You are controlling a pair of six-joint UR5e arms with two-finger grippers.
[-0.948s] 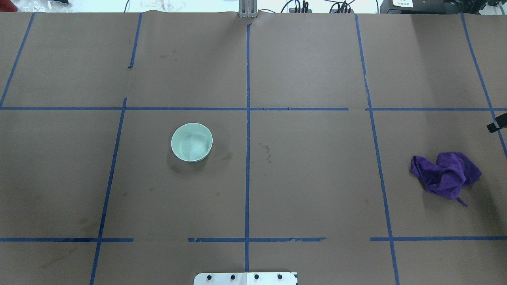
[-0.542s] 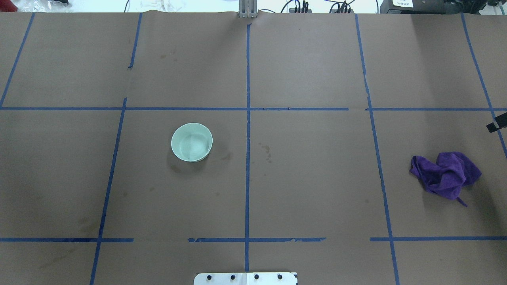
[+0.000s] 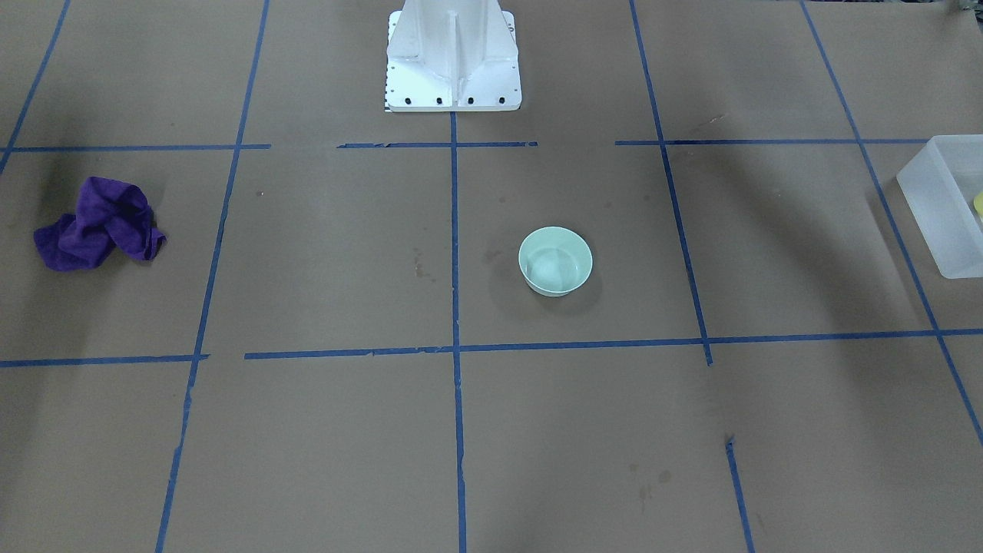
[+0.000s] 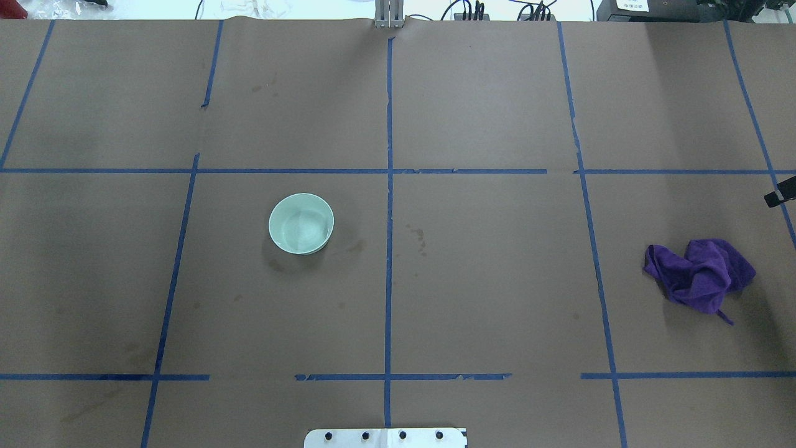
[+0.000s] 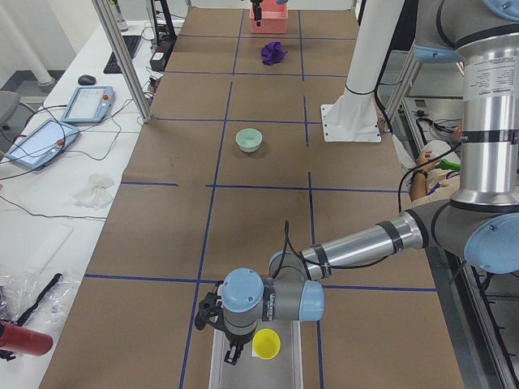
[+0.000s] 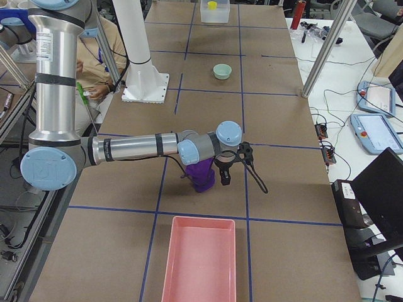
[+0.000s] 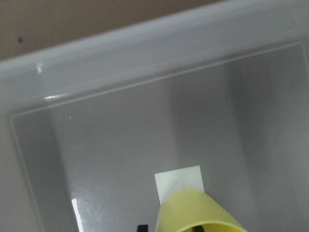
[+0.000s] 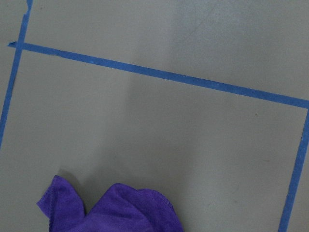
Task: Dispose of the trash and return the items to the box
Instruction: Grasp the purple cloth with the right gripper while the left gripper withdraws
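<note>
The mint-green bowl (image 4: 301, 223) (image 3: 555, 260) stands upright and alone on the brown table, left of the centre tape line. The yellow cup (image 5: 266, 344) (image 7: 198, 215) is inside the frosted box (image 5: 243, 369) (image 3: 941, 207) at the table's left end. My left gripper (image 5: 231, 334) hangs over that box right beside the cup; it is partly open and opening. A crumpled purple cloth (image 4: 699, 274) (image 8: 111, 208) lies at the right end. My right gripper (image 6: 225, 168) hovers just past the cloth; its state cannot be told.
A pink tray (image 6: 200, 261) sits at the table's right end beyond the cloth. The white robot base (image 3: 453, 57) stands at the near middle edge. A seated person (image 6: 101, 82) is behind the robot. Blue tape lines grid the paper.
</note>
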